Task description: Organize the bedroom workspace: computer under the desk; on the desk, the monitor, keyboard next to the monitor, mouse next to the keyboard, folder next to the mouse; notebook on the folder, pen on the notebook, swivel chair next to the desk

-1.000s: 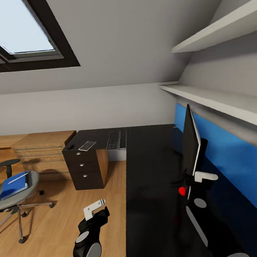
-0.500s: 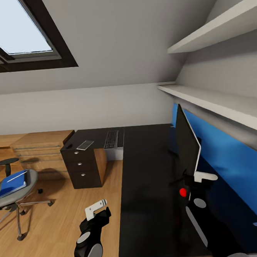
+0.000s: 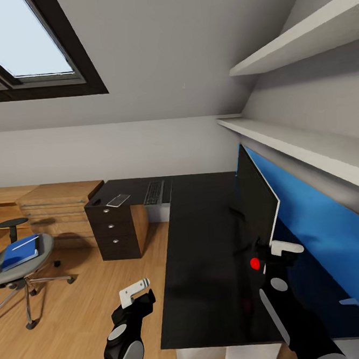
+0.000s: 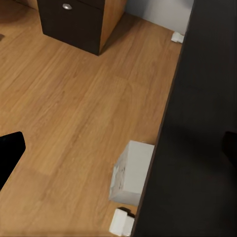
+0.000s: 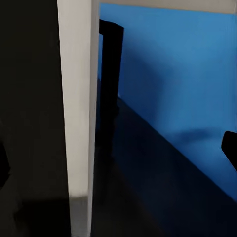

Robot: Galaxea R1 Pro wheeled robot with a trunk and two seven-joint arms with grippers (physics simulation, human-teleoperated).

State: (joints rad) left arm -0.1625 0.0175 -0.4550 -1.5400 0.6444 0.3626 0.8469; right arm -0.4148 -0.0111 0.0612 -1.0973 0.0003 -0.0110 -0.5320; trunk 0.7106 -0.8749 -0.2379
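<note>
The monitor [image 3: 255,199] stands on the black desk [image 3: 207,253], close to the blue wall panel, angled so its black front shows. My right gripper [image 3: 271,251] is open at the monitor's near edge. In the right wrist view that white edge [image 5: 75,113] runs between the spread fingers. My left gripper [image 3: 137,292] hangs open over the floor beside the desk. The keyboard [image 3: 154,192], the grey notebook [image 3: 118,200] and the small dark mouse [image 3: 97,203] lie on the desk's far wing. The blue folder [image 3: 19,252] with the white pen [image 3: 26,243] lies on the swivel chair [image 3: 24,267]. The white computer [image 4: 132,170] sits under the desk's edge.
A light wood dresser [image 3: 57,206] stands left of the desk's drawer unit [image 3: 113,233]. Two white shelves [image 3: 306,142] jut out above the blue wall panel [image 3: 323,227]. Open wood floor [image 3: 81,306] lies between the chair and the desk.
The whole view has shifted, so the camera moved; the desk's near end now shows. The monitor shows more of its black front than before. My right gripper stays at its near edge.
</note>
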